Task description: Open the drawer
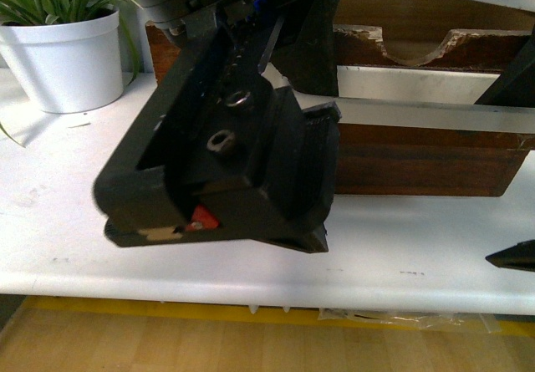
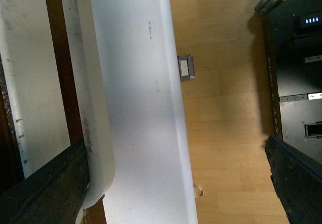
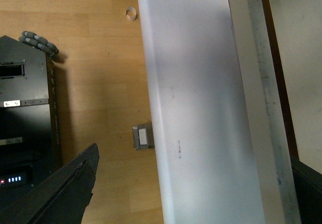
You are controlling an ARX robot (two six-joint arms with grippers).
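As seen from the front, find drawer [image 1: 418,159] at back right of white surface [image 1: 67,213], resting on it, dark brown front turned toward camera. Note long white handle [image 1: 435,114] running across upper front and out past right frame edge. Note chipped upper board behind handle, with half-round notch [image 1: 414,50] cut into it. Cannot tell how far out drawer stands.

Log black body of left arm [image 1: 226,163] filling centre-left of front view, blurred, covering drawer's left end.

Read left tool [image 2: 176,143] from its wrist view as spread wide, gripping nothing. Place one dark finger [image 2: 45,189] just beside rounded end of handle; cannot resolve contact. Place other finger [image 2: 297,183] well apart, over wood floor beyond surface edge. See narrow brown strip of drawer front alongside handle in same view.

Read right tool [image 3: 196,156] likewise as spread wide, gripping nothing. See surface edge and handle lying between its two fingers in wrist view, one finger reaching in behind handle. Find one dark tip of it at lower right of front view, near front edge of surface, apart from drawer, and another at upper right, over drawer.

Record white pot [image 1: 63,58] with green plant [image 1: 33,0] at back left of surface, apart from drawer.
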